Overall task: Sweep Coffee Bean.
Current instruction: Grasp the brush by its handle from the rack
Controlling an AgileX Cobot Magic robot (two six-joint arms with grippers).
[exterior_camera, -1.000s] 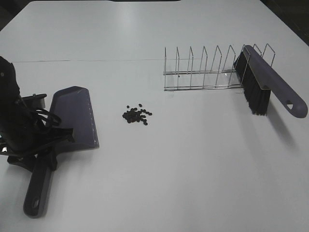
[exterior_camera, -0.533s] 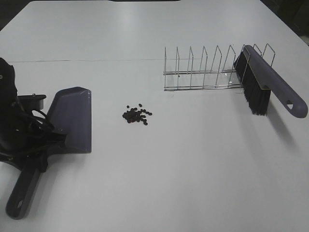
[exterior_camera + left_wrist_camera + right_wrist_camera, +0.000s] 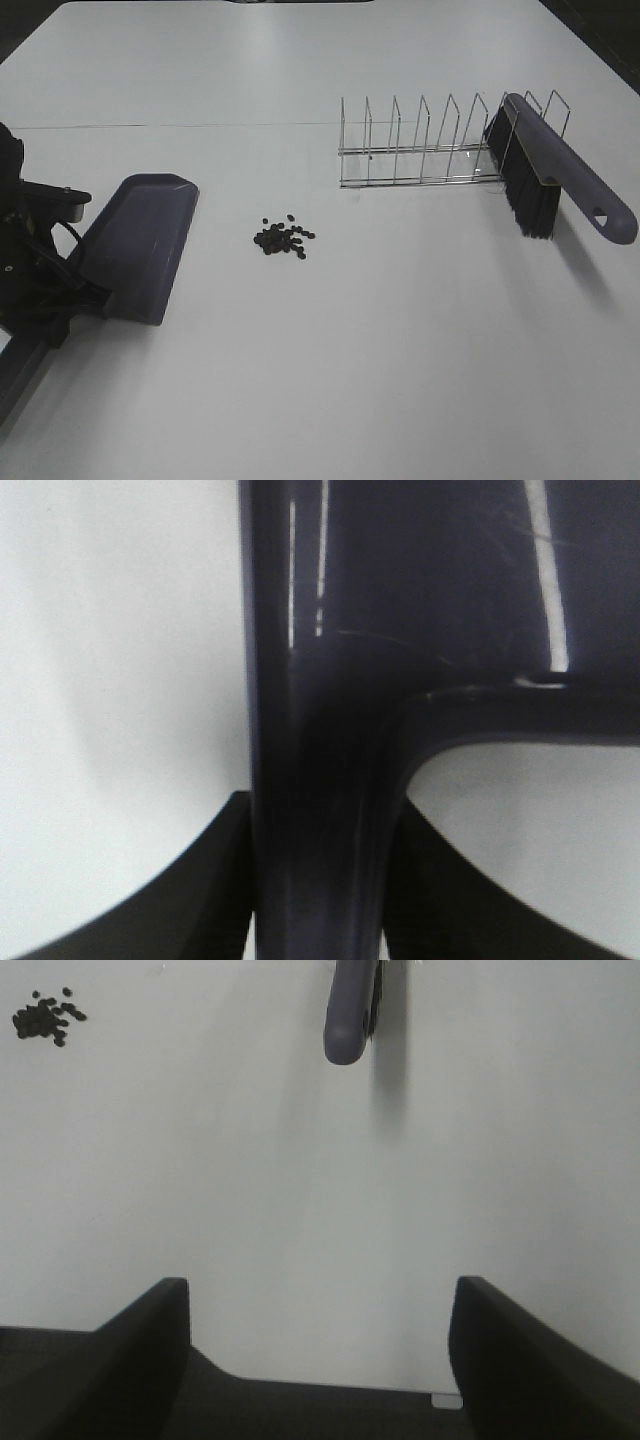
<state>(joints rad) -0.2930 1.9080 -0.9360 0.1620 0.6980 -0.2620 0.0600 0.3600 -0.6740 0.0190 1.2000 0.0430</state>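
On my far left the left claw (image 3: 50, 300) is clamped on the handle of the one dustpan (image 3: 135, 245), whose wide lip looks turned toward the beans. The pan seems to be stiff, light plastic, so I judge the narrow handle is the right place to hold it. Next comes the coffee bean (image 3: 283, 238) heap: one loose cluster on the bare bench (image 3: 400, 350), near the pan's lip but apart from it. I'd guess around two dozen, though they are too small to count exactly. They should be light, hard and quick to roll, so I wouldn't pinch them; they need gentle pushing with bristles. Further right stands one wire rack (image 3: 420, 150), and one brush (image 3: 555, 180) leans at its right end with its black bristles down. Its handle looks rigid, and I'd take it by the free end that juts clear of the wires. My right claw (image 3: 318, 1295) shows only in its own wrist view, hanging wide open and holding nothing.
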